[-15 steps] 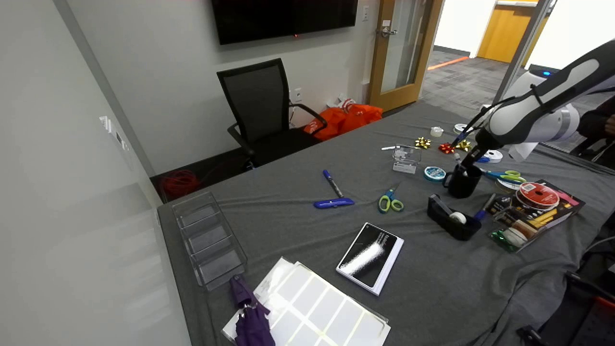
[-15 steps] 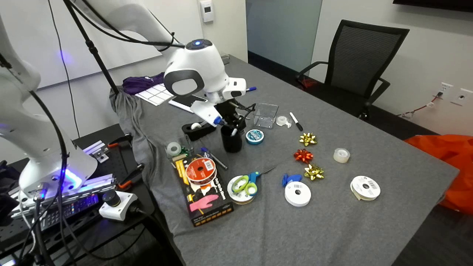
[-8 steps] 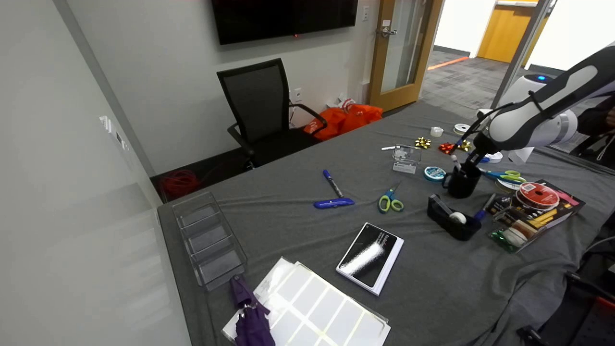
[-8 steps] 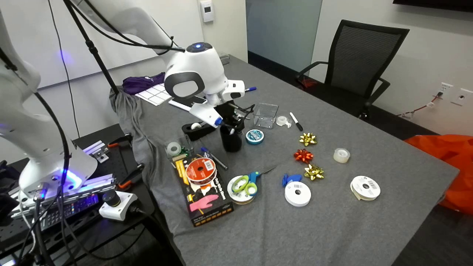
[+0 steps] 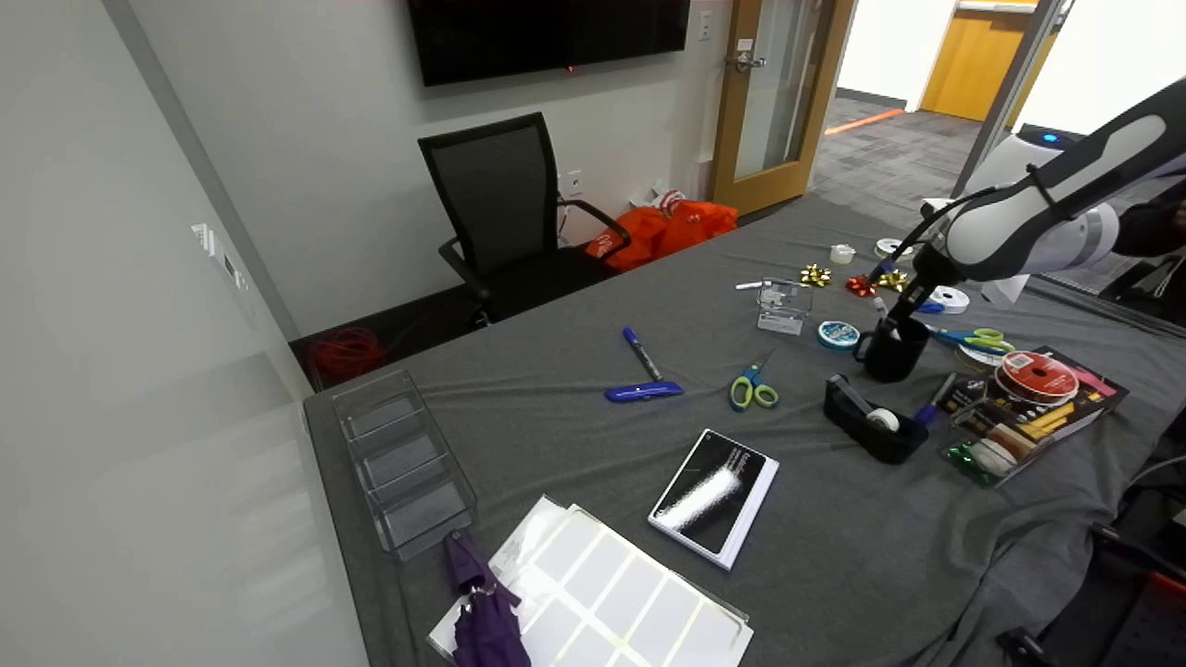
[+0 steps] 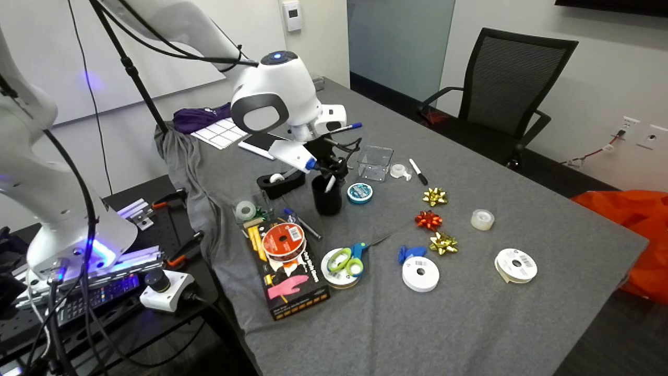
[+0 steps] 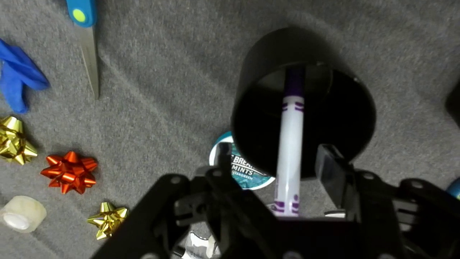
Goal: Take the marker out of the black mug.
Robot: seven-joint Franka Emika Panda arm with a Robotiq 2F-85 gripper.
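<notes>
The black mug [image 5: 891, 356] stands upright on the grey cloth; it also shows in an exterior view [image 6: 326, 200] and in the wrist view [image 7: 264, 54]. A white marker [image 7: 290, 144] with purple bands leans in it, its purple end down inside and its white end up past the rim. It also shows in both exterior views [image 5: 879, 308] [image 6: 330, 184]. My gripper [image 7: 275, 154] is above the mug, open, one finger on each side of the marker with a gap on both sides. The marker's upper end meets the dark gripper body in the wrist view; contact is unclear.
A mints tin [image 6: 360, 193] sits close beside the mug. A black tape dispenser [image 5: 876, 421], scissors on a ribbon spool [image 6: 349, 261], a box with a red spool [image 6: 289, 282] and a clear container [image 6: 376, 163] lie around. Gift bows [image 6: 429, 220] lie farther off.
My gripper dipped slightly toward the mug half a second ago and is now a little higher. The marker's lean has shifted slightly. The mug has not moved.
</notes>
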